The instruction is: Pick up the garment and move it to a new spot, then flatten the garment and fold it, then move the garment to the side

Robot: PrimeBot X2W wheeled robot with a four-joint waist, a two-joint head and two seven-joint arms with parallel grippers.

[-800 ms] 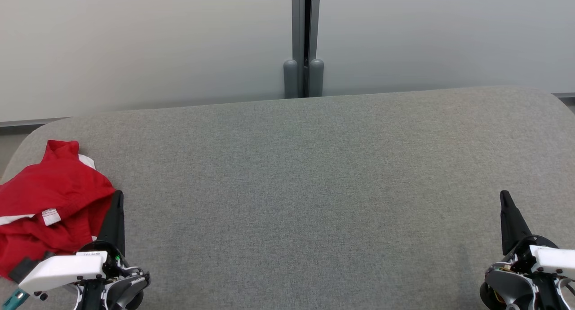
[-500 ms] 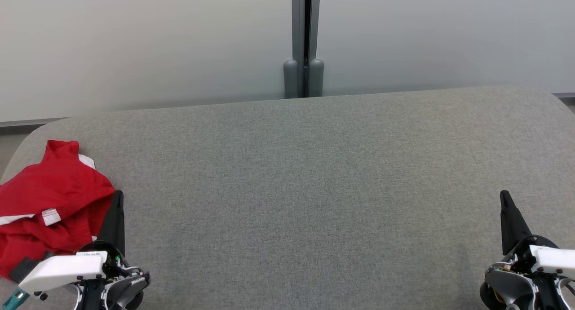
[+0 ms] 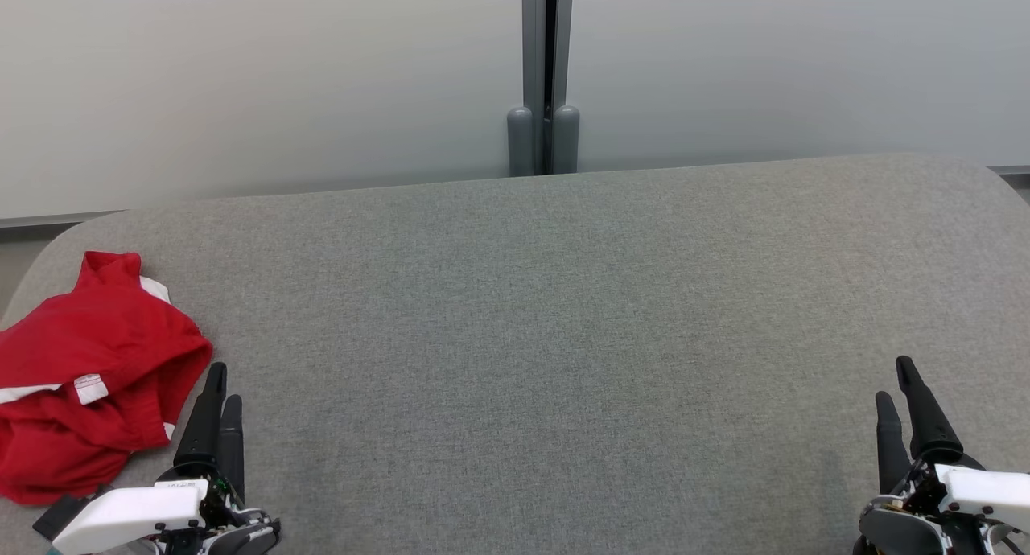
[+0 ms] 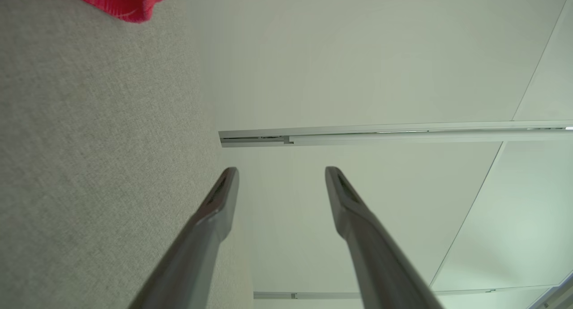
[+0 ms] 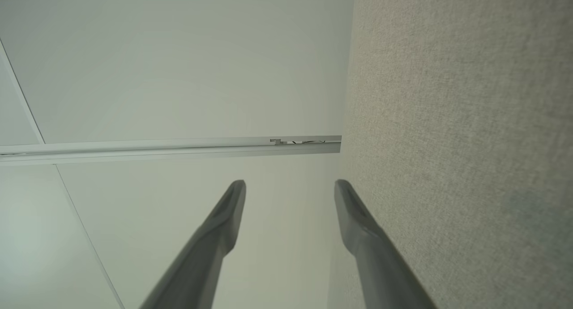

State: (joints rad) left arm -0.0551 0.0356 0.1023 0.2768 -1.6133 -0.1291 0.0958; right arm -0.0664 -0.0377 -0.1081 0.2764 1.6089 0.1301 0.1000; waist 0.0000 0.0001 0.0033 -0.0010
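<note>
The garment [image 3: 88, 370] is a red shirt with white trim and a small white tag, lying crumpled at the far left of the grey table [image 3: 547, 322]; a red corner of the garment [image 4: 121, 2] shows at the top left of the left wrist view. My left gripper [image 3: 224, 382] stands open just right of the heap, clear of the cloth, with nothing between its fingers [image 4: 219, 201]. At the lower right my right gripper [image 3: 895, 378] is open and empty above bare table, its fingers [image 5: 353, 210] wide apart.
The grey fabric-covered table has rounded far corners. Behind it stands a pale partition wall with a grey vertical post [image 3: 545, 72] at the middle. A strip of floor [image 3: 16, 253] shows past the table's left corner.
Both grippers have opened so that both fingers of each show. The left gripper is still close to the garment's edge. The garment has not moved.
</note>
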